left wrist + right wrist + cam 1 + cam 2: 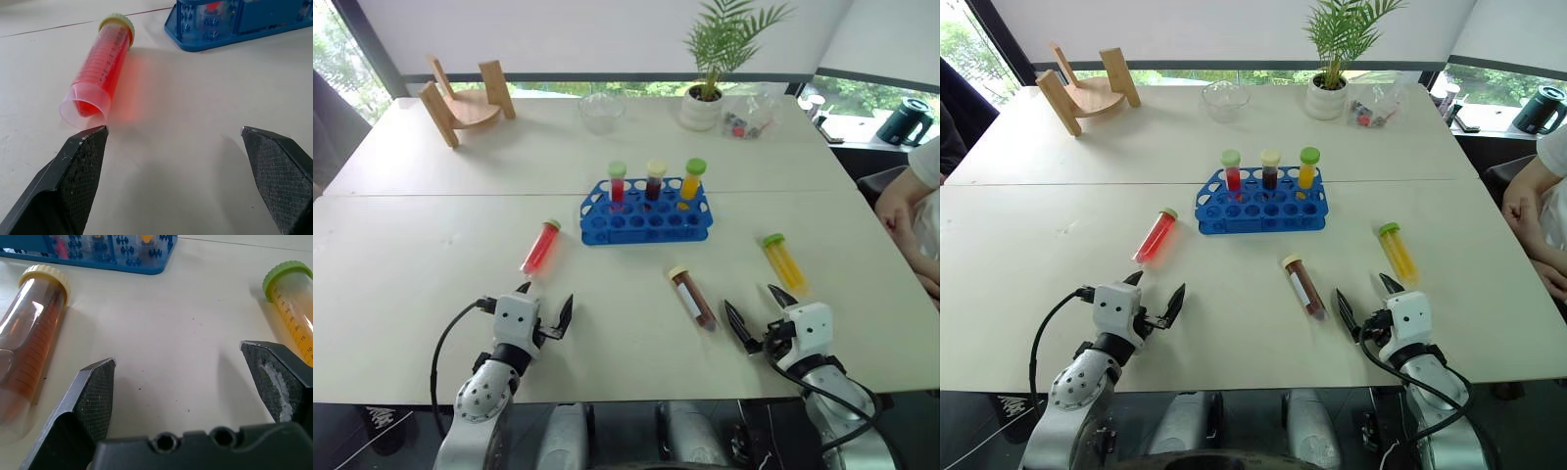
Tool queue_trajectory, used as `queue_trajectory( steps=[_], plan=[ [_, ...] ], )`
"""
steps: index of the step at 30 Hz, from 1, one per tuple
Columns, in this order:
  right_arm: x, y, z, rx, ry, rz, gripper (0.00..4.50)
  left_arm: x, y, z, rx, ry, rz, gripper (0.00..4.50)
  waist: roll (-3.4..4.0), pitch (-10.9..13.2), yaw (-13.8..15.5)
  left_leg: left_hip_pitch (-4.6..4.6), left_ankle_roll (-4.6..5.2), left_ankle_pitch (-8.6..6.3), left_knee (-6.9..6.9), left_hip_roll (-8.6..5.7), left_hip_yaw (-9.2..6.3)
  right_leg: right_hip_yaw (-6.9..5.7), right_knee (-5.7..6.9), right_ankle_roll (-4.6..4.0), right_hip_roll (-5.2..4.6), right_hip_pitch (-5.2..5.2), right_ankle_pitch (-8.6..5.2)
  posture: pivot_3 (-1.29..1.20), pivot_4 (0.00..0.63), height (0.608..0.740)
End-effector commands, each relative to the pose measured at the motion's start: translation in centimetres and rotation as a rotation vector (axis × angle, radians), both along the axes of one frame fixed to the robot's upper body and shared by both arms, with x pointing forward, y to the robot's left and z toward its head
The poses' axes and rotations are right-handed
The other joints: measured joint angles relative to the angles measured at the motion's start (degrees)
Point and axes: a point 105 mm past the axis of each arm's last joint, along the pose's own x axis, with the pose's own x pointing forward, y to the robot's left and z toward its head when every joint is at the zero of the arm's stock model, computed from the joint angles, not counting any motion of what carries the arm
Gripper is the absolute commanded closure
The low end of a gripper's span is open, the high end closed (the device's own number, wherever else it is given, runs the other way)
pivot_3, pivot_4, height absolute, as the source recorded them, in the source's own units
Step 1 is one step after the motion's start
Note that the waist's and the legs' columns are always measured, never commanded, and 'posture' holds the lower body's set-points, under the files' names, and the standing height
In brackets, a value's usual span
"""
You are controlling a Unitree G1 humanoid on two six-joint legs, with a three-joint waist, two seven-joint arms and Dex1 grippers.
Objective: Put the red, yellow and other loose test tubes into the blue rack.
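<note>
Looking down from the head, you see three capped tubes standing in the blue rack [646,212]; the red tube [540,247], brown tube [692,298] and yellow tube [784,261] lie loose on the bench [411,284]. At the left wrist, left gripper [173,142] fingers are spread, empty, by the red tube's base. At the right wrist, right gripper [178,369] fingers gape between brown and yellow. Expect light, smooth plastic that rolls; pinch mid-barrel.

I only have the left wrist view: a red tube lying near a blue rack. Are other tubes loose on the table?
Observer: Yes, two more: a brown tube and a yellow tube lie just ahead of the right gripper.
Operator: Is that gripper holding anything?
Observer: No, it is open and empty.
Operator: How full is the rack?
Observer: Three capped tubes stand in the back row of the blue rack; its other holes are empty.
</note>
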Motion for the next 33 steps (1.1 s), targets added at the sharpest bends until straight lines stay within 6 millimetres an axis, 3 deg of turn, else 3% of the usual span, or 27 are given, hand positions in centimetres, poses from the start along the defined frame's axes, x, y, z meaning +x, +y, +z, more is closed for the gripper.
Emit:
queue_trajectory(
  steps=[1, 6, 10, 14, 19, 24, 33],
  plan=[
    [0.1, -0.4, 1.7, -0.024, -0.050, 0.014, 0.00, -0.1, -0.2, 1.7, 0.004, -0.061, -0.017, 0.03, 0.00, 0.00, 0.00, 0.00, 0.00, 0.00, 0.00, 0.00, 0.00, 0.00, 0.00, 0.00, 0.00, 0.00, 0.00, 0.00, 0.150, 0.740],
    [0.5, -0.3, 4.1, -0.081, -0.045, 0.076, 0.00, -0.2, -0.1, 4.2, 0.024, -0.086, -0.133, 0.03, 0.01, 0.00, 0.00, -0.03, 0.00, 0.00, 0.00, 0.01, -0.01, 0.00, 0.01, 0.00, 0.00, -0.03, 0.00, 0.00, 0.150, 0.740],
    [1.9, -0.6, 7.7, -0.160, 0.018, 0.125, 0.00, -0.6, -0.6, 7.8, -0.008, -0.056, -0.388, 0.03, 0.03, 0.03, -0.21, -0.02, 0.00, 0.00, 0.02, 0.02, 0.00, 0.00, 0.04, -0.02, 0.01, -0.05, 0.01, 0.00, 0.150, 0.740],
    [3.9, -1.4, 10.8, -0.161, 0.222, 0.125, 0.00, -0.1, -0.4, 11.3, 0.019, 0.010, -0.658, 0.03, 0.06, 0.05, -0.11, 0.00, 0.01, 0.01, 0.11, 0.02, -0.01, -0.01, 0.08, -0.07, 0.02, -0.04, 0.04, 0.00, 0.150, 0.740],
    [5.7, -2.7, 12.9, -0.132, 0.515, 0.090, 0.00, 0.1, -0.4, 14.4, 0.080, 0.068, -0.919, 0.03, 0.04, 0.14, -0.11, -0.26, 0.03, 0.00, -0.03, -0.02, 0.00, -0.04, -0.01, -0.06, 0.01, -0.31, 0.03, 0.00, 0.150, 0.740],
    [8.4, -4.5, 12.9, -0.085, 0.727, -0.037, 0.00, 0.3, -0.6, 16.6, 0.117, 0.093, -1.085, 0.03, 0.02, 0.18, -0.35, -0.41, 0.11, -0.05, -0.09, -0.02, 0.07, -0.03, -0.04, -0.04, 0.02, -0.51, 0.04, 0.00, 0.150, 0.740],
    [10.6, -6.0, 10.2, -0.136, 0.849, -0.064, 0.00, 0.6, -0.8, 17.3, 0.166, 0.071, -1.111, 0.03, 0.08, 0.25, -0.36, -0.53, 0.24, -0.12, -0.12, -0.01, 0.13, -0.02, -0.01, 0.30, 0.03, -0.67, 0.11, 0.00, 0.150, 0.740]
  ],
)
